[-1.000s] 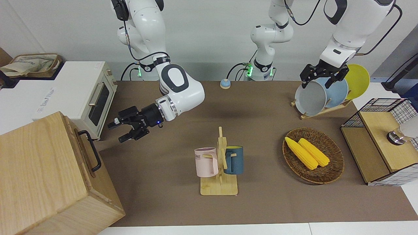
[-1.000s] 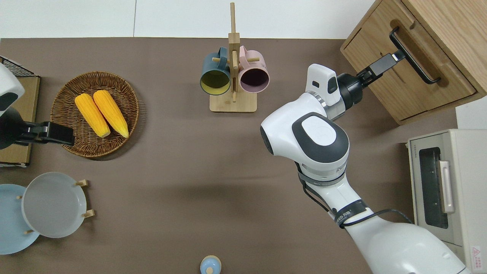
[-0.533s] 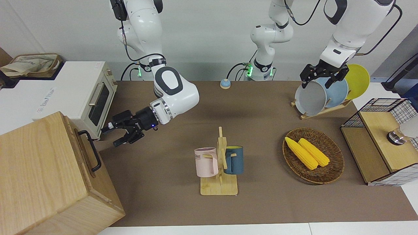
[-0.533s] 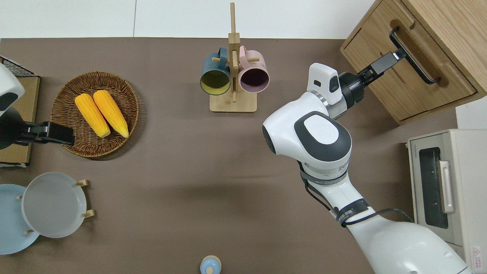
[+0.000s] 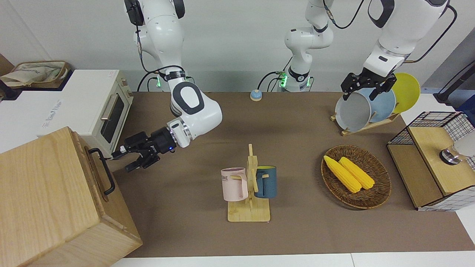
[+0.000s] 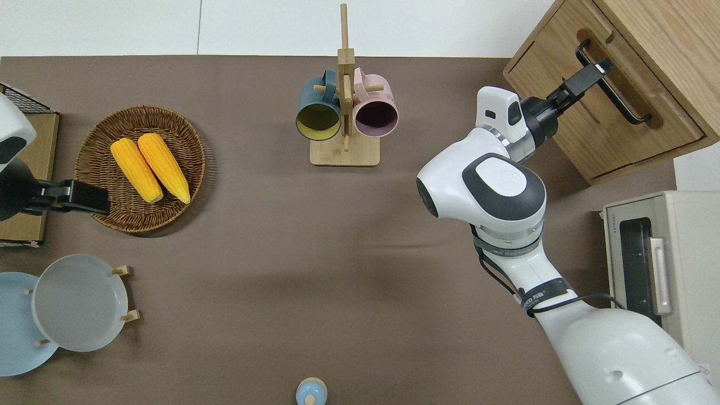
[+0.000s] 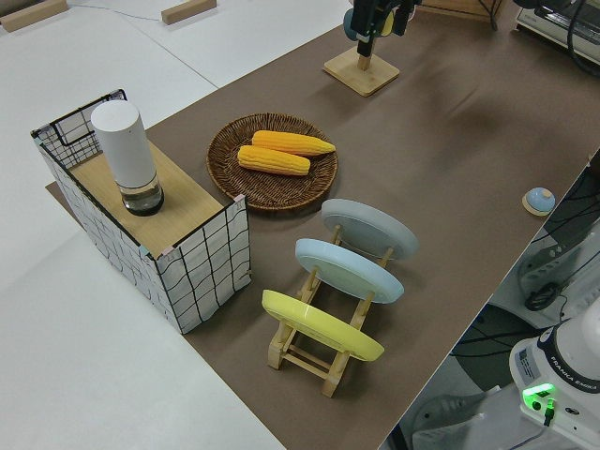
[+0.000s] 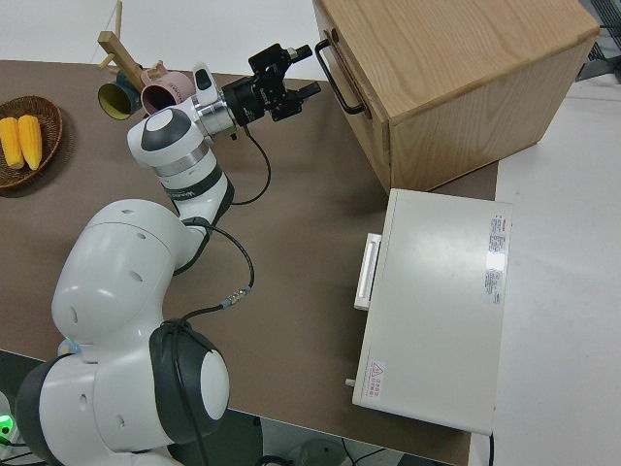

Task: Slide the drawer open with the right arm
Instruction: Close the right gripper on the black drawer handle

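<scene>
The drawer [image 6: 672,125] fills nearly all of the pale wooden box's front, at the right arm's end of the table, and it sits flush in the box. Its black bar handle [image 6: 621,95] [image 5: 103,171] [image 8: 336,70] runs along that front. My right gripper [image 5: 122,160] [image 6: 595,70] [image 8: 308,70] is open and points at the handle. Its fingertips [image 6: 603,66] are still just short of the bar, near the end farther from the robots. The left arm is parked with its gripper [image 5: 359,92] open.
A white toaster oven [image 6: 647,270] stands beside the box, nearer to the robots. A mug rack [image 6: 344,112] stands mid-table. Toward the left arm's end are a corn basket [image 6: 95,163], a plate rack [image 7: 328,309] and a wire-mesh shelf [image 7: 187,244].
The right arm has swung toward the box. Its open gripper has moved toward the drawer front and is still just short of the handle's bar. The left arm has not moved.
</scene>
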Robot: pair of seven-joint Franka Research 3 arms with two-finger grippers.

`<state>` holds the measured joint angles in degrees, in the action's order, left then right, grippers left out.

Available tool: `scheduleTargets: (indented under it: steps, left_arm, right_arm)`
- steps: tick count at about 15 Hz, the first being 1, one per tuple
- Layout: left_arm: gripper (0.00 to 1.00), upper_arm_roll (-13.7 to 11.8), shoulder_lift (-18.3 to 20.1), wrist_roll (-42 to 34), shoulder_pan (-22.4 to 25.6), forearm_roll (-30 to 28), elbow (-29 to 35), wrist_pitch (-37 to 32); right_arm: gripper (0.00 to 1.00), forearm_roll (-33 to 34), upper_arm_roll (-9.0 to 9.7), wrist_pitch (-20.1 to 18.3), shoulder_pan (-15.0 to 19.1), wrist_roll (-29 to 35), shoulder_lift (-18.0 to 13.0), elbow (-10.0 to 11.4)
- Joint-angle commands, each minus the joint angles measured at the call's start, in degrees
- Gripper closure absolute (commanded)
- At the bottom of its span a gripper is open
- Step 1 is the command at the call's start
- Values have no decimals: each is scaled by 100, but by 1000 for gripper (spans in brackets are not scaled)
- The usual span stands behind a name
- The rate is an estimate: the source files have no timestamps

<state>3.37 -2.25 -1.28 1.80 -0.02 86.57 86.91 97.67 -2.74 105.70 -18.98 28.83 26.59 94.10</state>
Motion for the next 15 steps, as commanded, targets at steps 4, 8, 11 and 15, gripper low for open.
scheduleTargets:
  steps: [4,8,11,15]
  left_arm:
    - [7,40,-65,-56,31,98,-140,-113]
    - [7,40,-65,-56,31,98,-140,-113]
    - [7,40,-65,-56,31,98,-149,-113]
    - [7,40,-65,-56,31,98,-149,-113]
  right_arm:
    - [36,463,10,469,343,131,48,56]
    - [612,463,10,469,378,105,48,56]
    - [925,463,10,469,360,61,39,47]
    - [1000,454,10,425,299,44,31,56]
